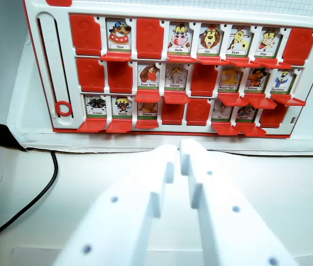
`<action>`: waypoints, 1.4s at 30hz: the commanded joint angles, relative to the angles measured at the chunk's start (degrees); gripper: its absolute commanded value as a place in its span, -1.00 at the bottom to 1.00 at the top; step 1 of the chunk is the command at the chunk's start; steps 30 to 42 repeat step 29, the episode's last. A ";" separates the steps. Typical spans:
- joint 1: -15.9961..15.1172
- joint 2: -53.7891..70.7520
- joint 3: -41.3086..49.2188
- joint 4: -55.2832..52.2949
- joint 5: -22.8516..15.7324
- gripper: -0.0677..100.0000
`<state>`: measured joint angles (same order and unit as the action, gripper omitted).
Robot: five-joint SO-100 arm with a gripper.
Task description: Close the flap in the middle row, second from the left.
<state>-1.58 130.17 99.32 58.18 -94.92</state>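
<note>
Hovering over the white desk point(289, 183) with jaws nearly together and gripping nothing, the pincer point(180, 148) points at the red game board point(181, 72) beyond it, apparently lining up; the target flap point(120, 76), middle row, lies ahead-left, seemingly already down.

A white table point(289, 183) carries the red game board point(173, 72) and a black cable point(37, 191).

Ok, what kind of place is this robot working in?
Probably a hobby or lab tabletop setup rather than a factory: a red and white guess-the-character game board stands on a white table, a black cable trails beside it, and the white gripper looks 3D-printed.
</note>
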 commanded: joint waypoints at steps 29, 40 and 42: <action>1.14 5.01 -1.93 0.70 0.09 -1.00; 1.14 5.01 -1.93 0.70 0.09 -1.00; 1.14 5.01 -1.93 0.70 0.09 -1.00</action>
